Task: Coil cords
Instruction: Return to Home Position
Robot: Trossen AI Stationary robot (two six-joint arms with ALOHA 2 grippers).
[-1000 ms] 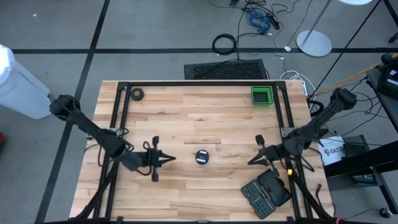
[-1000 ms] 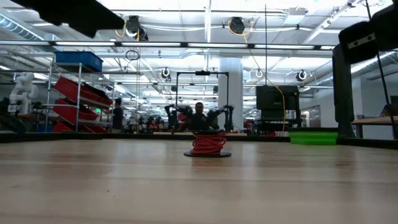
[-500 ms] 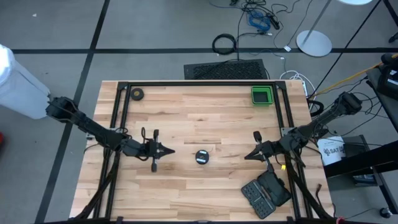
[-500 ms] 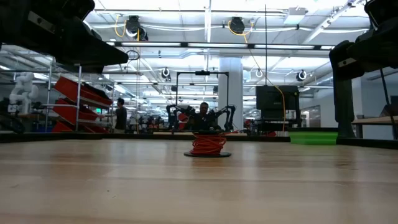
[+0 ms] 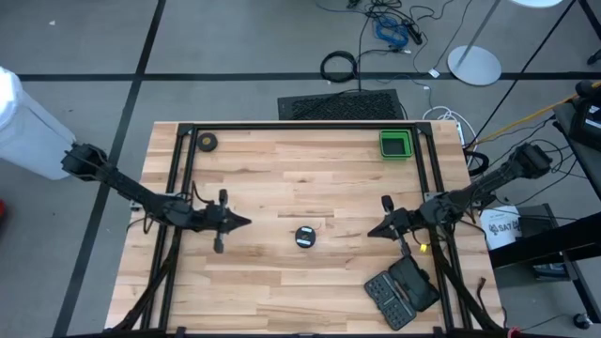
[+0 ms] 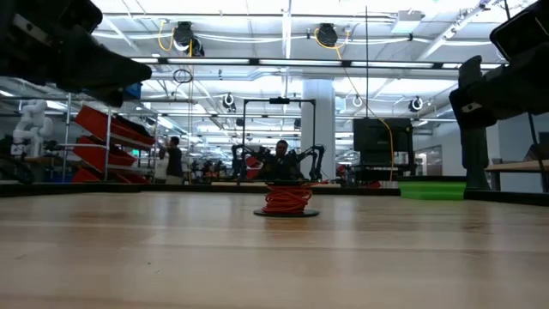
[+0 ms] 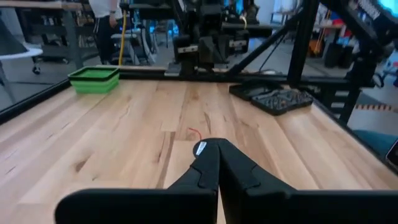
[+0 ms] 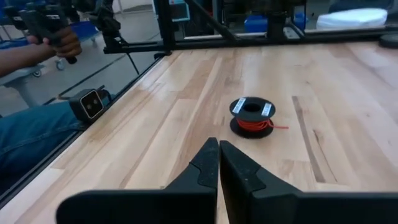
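2 slim dark jointed arms are shown, left arm [image 5: 141,192] and right arm [image 5: 474,195], each tipped with 2 tapered black fingers [image 7: 202,174]

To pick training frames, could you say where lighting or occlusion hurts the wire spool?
Low view: ceiling lamps backlight the small black spool of red wire, red legible; right wrist view: evenly lit; left wrist view: the left arm's fingers mostly hide it.

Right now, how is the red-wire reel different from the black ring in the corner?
The reel holds red wire; the black ring is plain. The reel lies mid-table, between the left pincer and right pincer; the ring sits in the far left corner. Both are small and round.
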